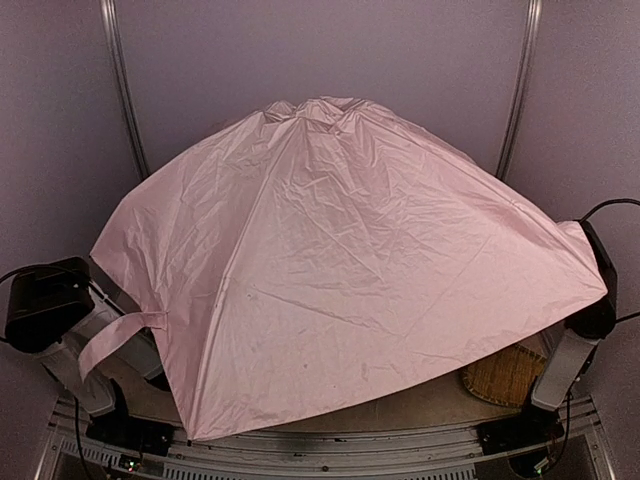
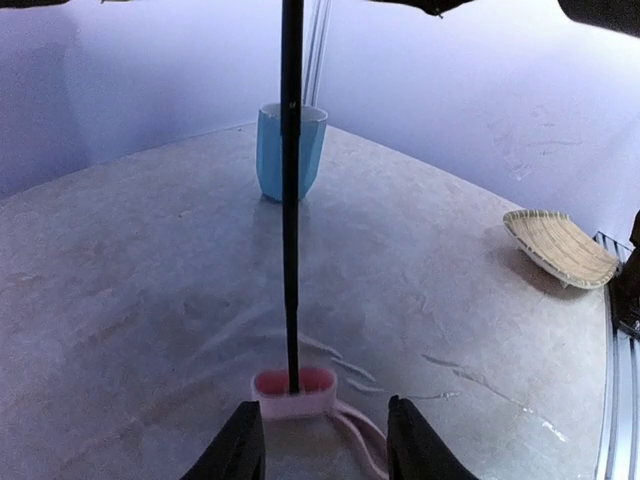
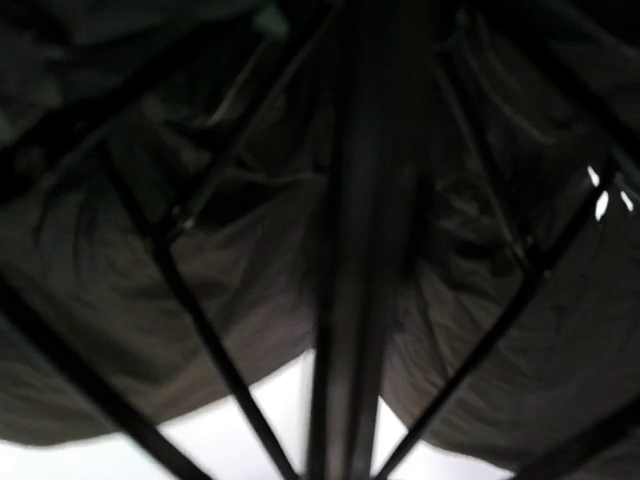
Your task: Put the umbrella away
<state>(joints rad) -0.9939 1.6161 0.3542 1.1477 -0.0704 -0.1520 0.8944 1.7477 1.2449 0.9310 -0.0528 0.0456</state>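
The umbrella (image 1: 330,260) is fully open over most of the table, its handle (image 2: 272,384) hanging above the tabletop and its shaft (image 2: 291,200) rising upright. What is bracing it cannot be seen, and the shaft could sweep into the cup (image 2: 312,150) just behind it. The left gripper (image 2: 325,410) is sitting partly open, gripping nothing, with the handle hanging just ahead of its fingertips. The right gripper is hiding under the canopy, and its hold cannot be told.

pink umbrella (image 1: 330,270): 1 | blue cup (image 2: 312,150): 1 | woven tray (image 2: 560,248): 1
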